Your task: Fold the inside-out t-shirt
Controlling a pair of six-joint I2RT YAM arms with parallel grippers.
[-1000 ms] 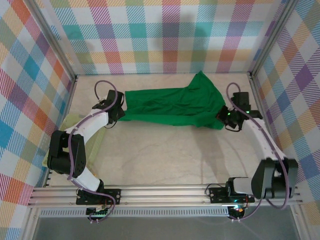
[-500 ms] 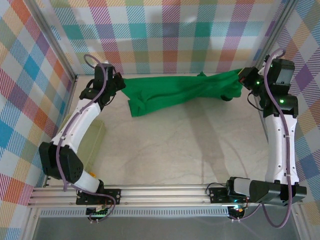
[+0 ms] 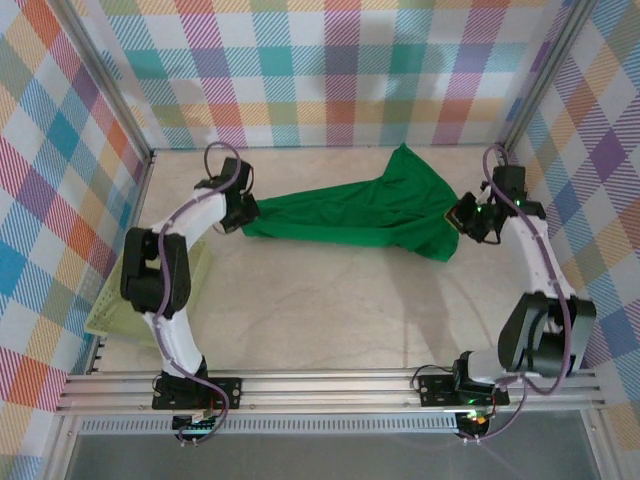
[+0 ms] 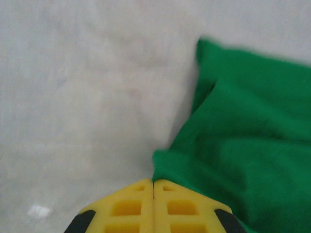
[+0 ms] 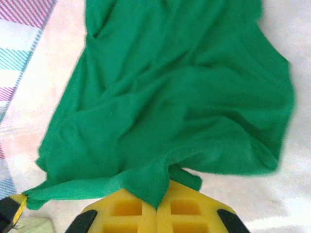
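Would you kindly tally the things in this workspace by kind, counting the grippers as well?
green t-shirt: 1
mesh basket: 1
grippers: 2 (left gripper, right gripper, each shut on the shirt)
Total: 4

White arms (image 3: 190,216), black joints (image 3: 140,282), purple cables (image 3: 208,152), yellow tools (image 5: 156,206)

Bright, even light, soft shadows on table (image 3: 330,300); t-shirt (image 4: 252,136) edges kinda smeared in left wrist shot.
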